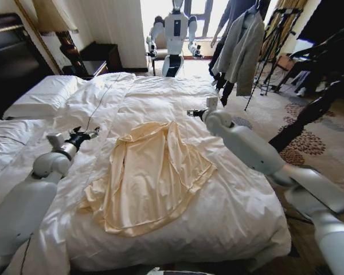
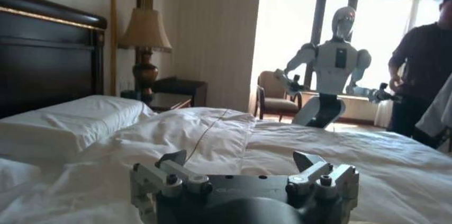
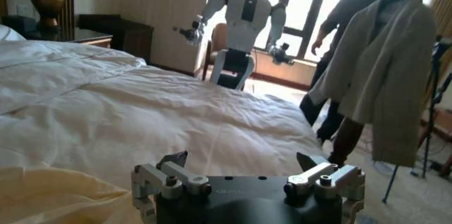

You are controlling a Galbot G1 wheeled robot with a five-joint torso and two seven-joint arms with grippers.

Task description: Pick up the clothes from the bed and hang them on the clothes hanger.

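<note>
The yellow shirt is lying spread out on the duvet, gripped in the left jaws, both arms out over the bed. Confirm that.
Not gripped. The head view shows the yellow shirt lying free on the bed, with the left gripper beside it and the right gripper beyond it; the wrist views show both sets of jaws open and empty.

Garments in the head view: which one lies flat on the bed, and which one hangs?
The pale-yellow shirt lies spread on the white duvet, between the left gripper and right gripper. The grey garment hangs upright beyond the bed.

Pale-yellow clothes [image 1: 149,172] — white quilted bed [image 1: 241,212] — dark headboard [image 1: 8,63].
</note>
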